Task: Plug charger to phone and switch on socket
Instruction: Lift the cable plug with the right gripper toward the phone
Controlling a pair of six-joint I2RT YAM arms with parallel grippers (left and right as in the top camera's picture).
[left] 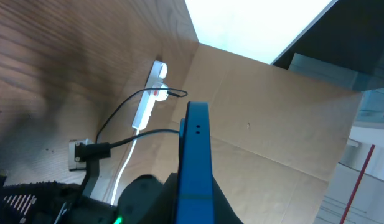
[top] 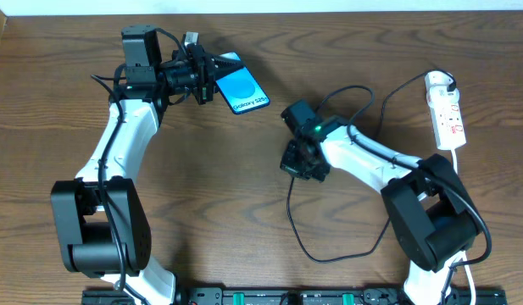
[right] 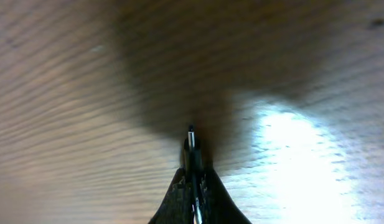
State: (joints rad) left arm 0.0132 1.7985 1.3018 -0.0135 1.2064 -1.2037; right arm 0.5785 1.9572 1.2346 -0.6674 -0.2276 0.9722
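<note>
The phone [top: 242, 89], blue screen with dark text, is held tilted above the table at the back by my left gripper [top: 208, 78], which is shut on its edge. In the left wrist view the phone [left: 196, 155] stands edge-on between the fingers. My right gripper [top: 300, 161] is near the table's middle, shut on the charger's plug tip [right: 192, 140], which sticks out past the fingertips close over the wood. The charger's thin black cable [top: 308, 241] loops over the table. The white socket [top: 446, 108] lies at the right edge, and it also shows in the left wrist view [left: 149, 96].
The socket's white lead [top: 461, 169] runs down the right side toward the right arm's base [top: 431, 220]. The left arm's base [top: 100, 224] stands at the front left. A brown cardboard wall [left: 272, 118] rises past the table's far edge.
</note>
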